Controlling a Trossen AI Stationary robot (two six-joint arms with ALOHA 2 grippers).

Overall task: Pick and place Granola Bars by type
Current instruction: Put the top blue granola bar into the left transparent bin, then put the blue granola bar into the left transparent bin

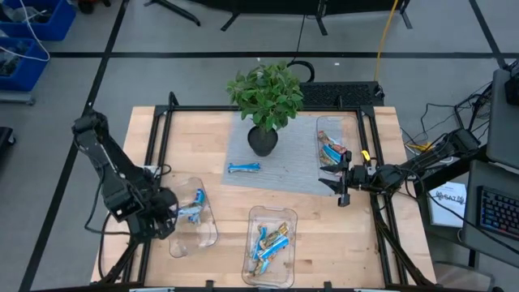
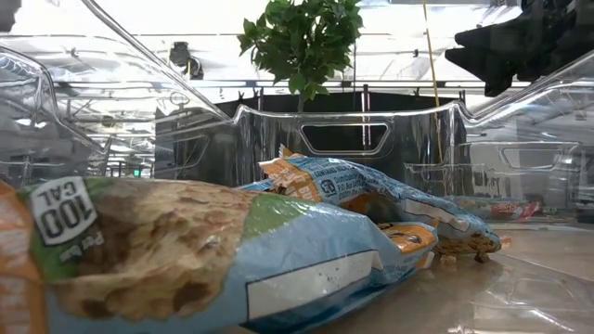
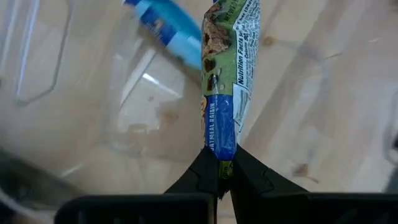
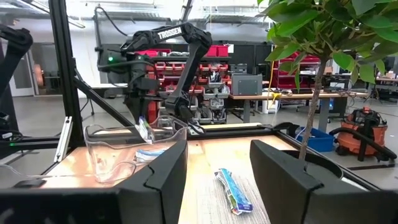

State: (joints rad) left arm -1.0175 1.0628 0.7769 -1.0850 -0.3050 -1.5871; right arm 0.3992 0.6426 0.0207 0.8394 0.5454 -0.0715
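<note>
My left gripper [image 1: 168,216] is shut on a green-and-blue granola bar [image 3: 225,74] over the clear tray [image 1: 204,235] at the table's near left. A second blue bar [image 3: 168,28] lies in that tray. My right gripper [image 1: 340,183] is open and empty at the right, beside a clear tray [image 1: 328,128] holding bars [image 1: 332,152]. One blue bar [image 1: 243,168] lies flat on the grey mat, and it also shows ahead of the right gripper [image 4: 217,180] in the right wrist view [image 4: 233,190]. The near middle tray [image 1: 272,277] holds several bars [image 1: 270,242]. My left gripper pinches the bar's end seam [image 3: 219,157] between its two fingertips. The fingers come from above, slanting down, and lie in line with the bar's length. The bar hangs below the fingers, its free end [image 4: 143,132] down inside the tray's walls.
A potted plant [image 1: 265,101] stands on the grey mat [image 1: 284,174] at the table's far middle. A black frame [image 1: 158,130] runs around the table's edges. Bare wood lies between the trays.
</note>
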